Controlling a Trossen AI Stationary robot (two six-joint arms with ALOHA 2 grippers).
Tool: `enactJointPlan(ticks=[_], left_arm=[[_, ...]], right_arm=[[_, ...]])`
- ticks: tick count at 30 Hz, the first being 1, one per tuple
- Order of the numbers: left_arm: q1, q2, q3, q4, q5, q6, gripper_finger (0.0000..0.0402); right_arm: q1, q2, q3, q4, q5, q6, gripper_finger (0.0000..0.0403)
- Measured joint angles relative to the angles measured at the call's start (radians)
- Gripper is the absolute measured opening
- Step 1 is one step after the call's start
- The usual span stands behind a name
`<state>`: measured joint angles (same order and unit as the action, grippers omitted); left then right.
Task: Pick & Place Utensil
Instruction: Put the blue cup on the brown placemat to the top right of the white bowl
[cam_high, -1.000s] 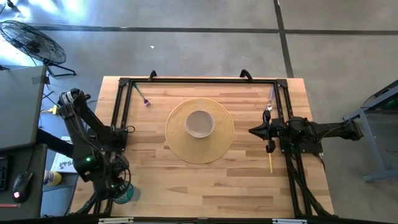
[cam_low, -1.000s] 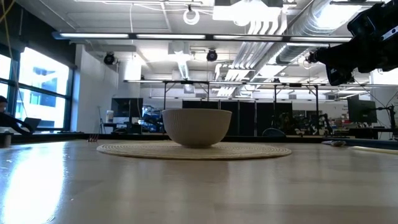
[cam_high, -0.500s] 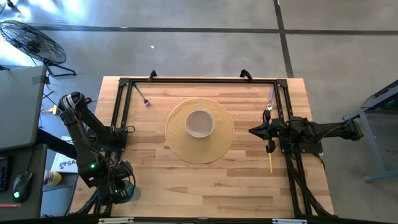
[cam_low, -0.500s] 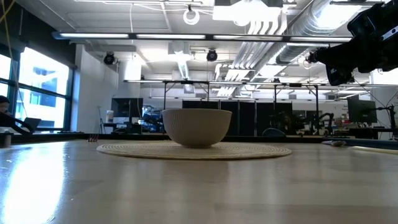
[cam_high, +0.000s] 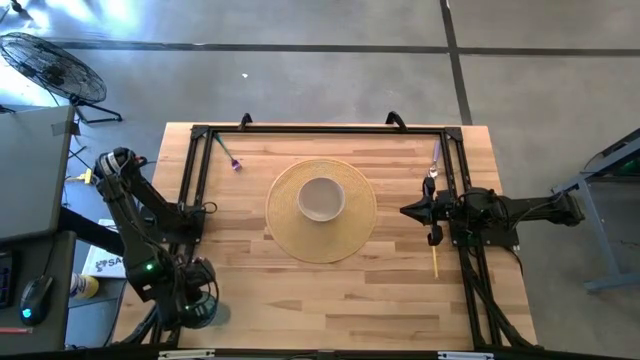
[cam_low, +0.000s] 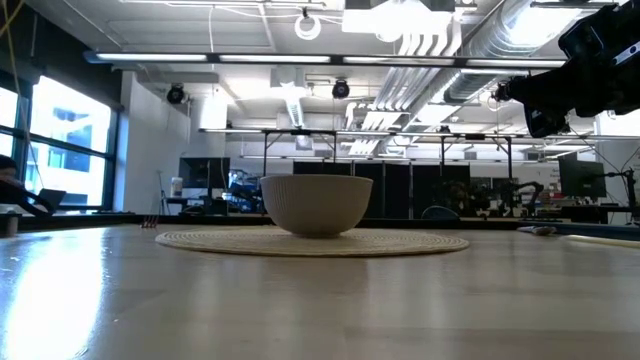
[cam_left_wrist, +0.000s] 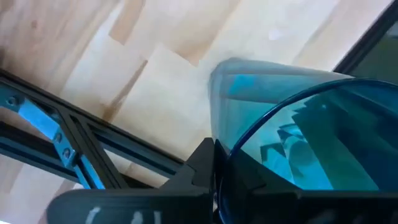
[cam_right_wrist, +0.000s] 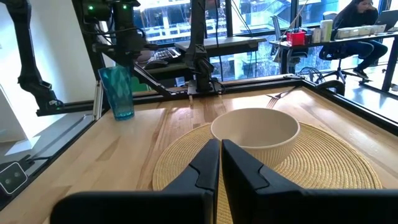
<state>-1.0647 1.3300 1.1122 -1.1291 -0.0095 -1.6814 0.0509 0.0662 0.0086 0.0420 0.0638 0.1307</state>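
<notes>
A blue see-through tumbler (cam_right_wrist: 117, 93) stands upright at the table's near left corner. My left gripper (cam_high: 196, 306) comes down on it from above and is shut at its rim. Three utensils lie flat on the wood: a teal-handled one (cam_high: 230, 157) with a purple end at the far left, a fork (cam_high: 433, 165) at the far right, and a yellow-handled one (cam_high: 435, 262) beside the right arm. My right gripper (cam_high: 405, 211) hangs shut and level above the table's right side, pointing at the bowl (cam_high: 321, 198), and touches nothing. My left gripper has the tumbler's rim (cam_left_wrist: 245, 140) between its two fingers. One finger (cam_left_wrist: 202, 165) is outside the wall; the other shows dark through the blue wall, inside. The fingers point steeply down. The tumbler stands upright with its base on the table.
A ribbed cream bowl (cam_low: 316, 205) sits in the middle of a round woven placemat (cam_high: 290, 235) at the table's centre. A black frame (cam_high: 320, 130) runs along the far, left and right sides. It runs along the near edge too.
My left gripper has gone a little toward the table's near edge and down, over the tumbler, which it now covers more in the high view. The tumbler has stayed where it was.
</notes>
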Motion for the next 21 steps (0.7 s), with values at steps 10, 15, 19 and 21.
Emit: enactJointPlan(ticks=[10, 15, 19, 21], left_arm=[[0.205, -0.002, 0.0, -0.027, 0.008, 0.154, 0.0007], [0.331, -0.002, 0.0, -0.037, 0.039, 0.287, 0.0007], [0.431, -0.002, 0.0, -0.048, 0.048, 0.406, 0.0007], [0.476, -0.002, 0.0, -0.049, 0.05, 0.46, 0.0006]], right_arm=[[0.0, 0.0, 0.0, 0.0, 0.0, 0.0, 0.0012], [0.0, 0.0, 0.0, 0.0, 0.0, 0.0, 0.0012], [0.0, 0.0, 0.0, 0.0, 0.0, 0.0, 0.0012], [0.0, 0.0, 0.0, 0.0, 0.0, 0.0, 0.0012]])
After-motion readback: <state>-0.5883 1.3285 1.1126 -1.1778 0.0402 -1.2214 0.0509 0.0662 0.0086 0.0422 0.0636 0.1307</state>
